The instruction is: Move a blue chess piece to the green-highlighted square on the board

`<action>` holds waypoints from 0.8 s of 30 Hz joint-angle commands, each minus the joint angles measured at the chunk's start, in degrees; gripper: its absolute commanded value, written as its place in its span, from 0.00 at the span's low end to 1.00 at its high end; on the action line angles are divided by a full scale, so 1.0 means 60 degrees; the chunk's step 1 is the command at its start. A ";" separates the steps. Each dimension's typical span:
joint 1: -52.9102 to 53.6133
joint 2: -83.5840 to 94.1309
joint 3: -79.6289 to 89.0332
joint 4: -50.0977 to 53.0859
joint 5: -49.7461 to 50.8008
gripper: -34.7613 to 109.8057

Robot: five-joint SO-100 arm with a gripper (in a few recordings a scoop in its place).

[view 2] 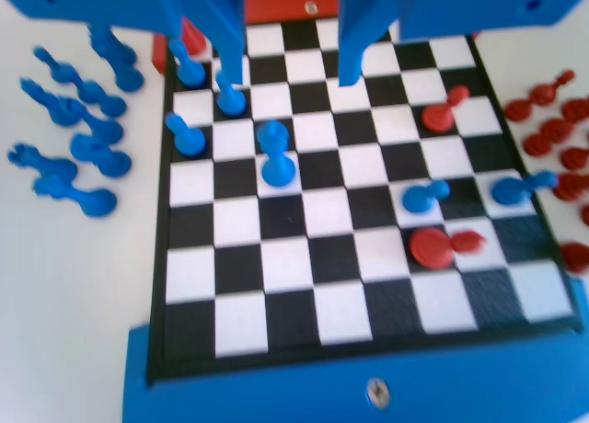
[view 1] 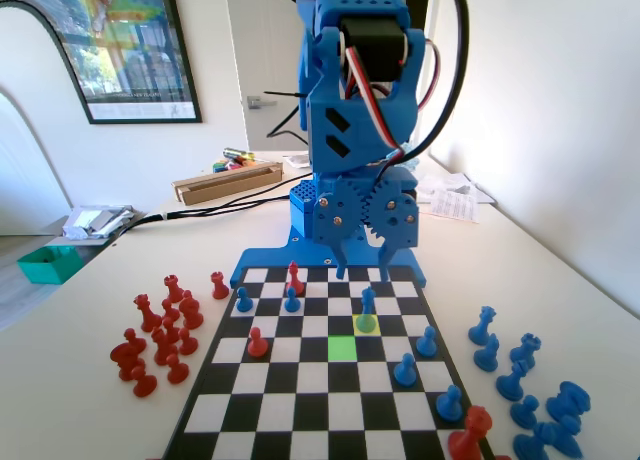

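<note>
Blue plastic, slim and knob-topped, the blue chess piece (view 1: 368,305) stands upright on the yellow-highlighted square (view 1: 367,323) in the fixed view, touching nothing but the board (view 1: 300,400). The green-highlighted square (view 1: 342,347) lies diagonally next to it, 1 row nearer the camera and 1 column to the left in that view, and it is bare. In the wrist view the same piece (view 2: 275,153) stands in a white cell left of centre.

The hand (view 1: 362,260) hangs above the board's far rows, short of the piece and above it, with its jaws parted and nothing between them. In the wrist view the hand (view 2: 288,46) comes down from the top edge, the piece lying below the gap and slightly left.

Risks, as I judge them: the piece is tall and narrow, so a descent off to 1 side could tip it with a jaw before the grip closes. A blue pawn (view 1: 427,342) and another (view 1: 404,370) stand near the target's right side in the fixed view, so a low carry could clip them.

The fixed view gives the coloured squares, which the wrist view does not colour. The wrist view gives the sideways alignment of jaws and piece, which the fixed view foreshortens. Spare blue pieces (view 1: 520,380) and red pieces (view 1: 160,330) stand on the counter (view 1: 80,380).
</note>
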 commanded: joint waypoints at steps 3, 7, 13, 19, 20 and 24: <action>-0.0439 -0.0059 0.0190 -0.0352 -0.0044 0.35; -0.0557 -0.0337 0.0322 -0.0615 -0.0015 0.35; -0.0688 -0.0806 0.0454 -0.0981 0.0000 0.35; -0.0762 -0.1172 0.0483 -0.1260 -0.0015 0.35; -0.0762 -0.1187 0.0513 -0.1304 -0.0029 0.35; -0.0776 -0.1362 0.0557 -0.1465 -0.0044 0.35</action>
